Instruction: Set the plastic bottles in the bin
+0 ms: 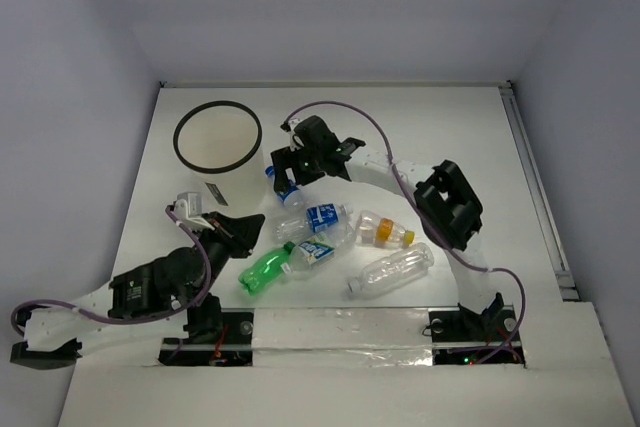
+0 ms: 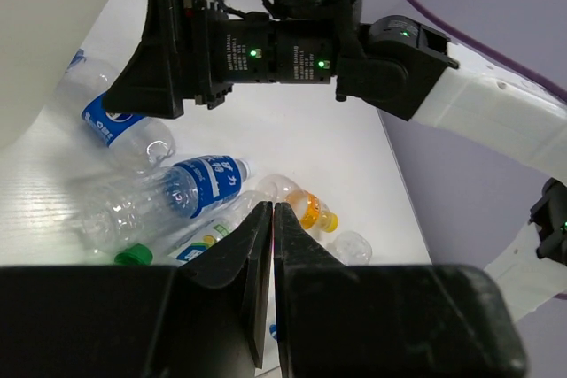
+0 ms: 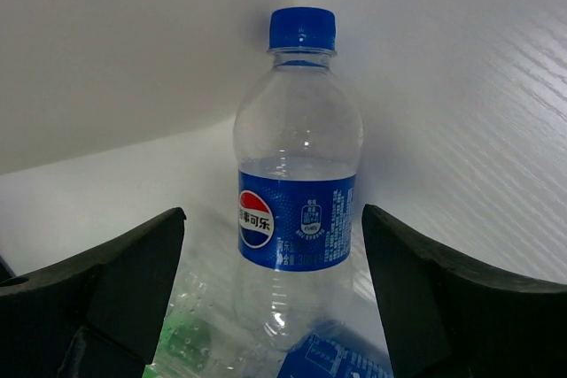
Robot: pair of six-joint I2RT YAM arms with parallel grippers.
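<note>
The right gripper (image 3: 273,227) stands wide open, its two fingers (image 3: 115,281) on either side of a Pepsi bottle (image 3: 297,174) with a clear gap on each side, so it holds nothing. From above, that gripper covers much of the bottle, which lies just beside the bin (image 1: 177,137), at its near-right side. Only the blue cap and part of the body show there. The wrist view shows the bottle's base, but I cannot tell whether the pale surface to its left is the bin's wall. The left gripper (image 2: 272,214) is pressed fully shut, with nothing between its fingers. It hovers near the heap, and its own body blocks the lower part of its view. Near the arms lie a blue-label bottle (image 1: 327,216), an orange-cap bottle (image 1: 384,231), a clear bottle (image 1: 392,269) and a green bottle (image 1: 262,269). A smaller bottle (image 1: 313,250) is wedged among them, its shape hard to make out. The bin's inside shows only white.
</note>
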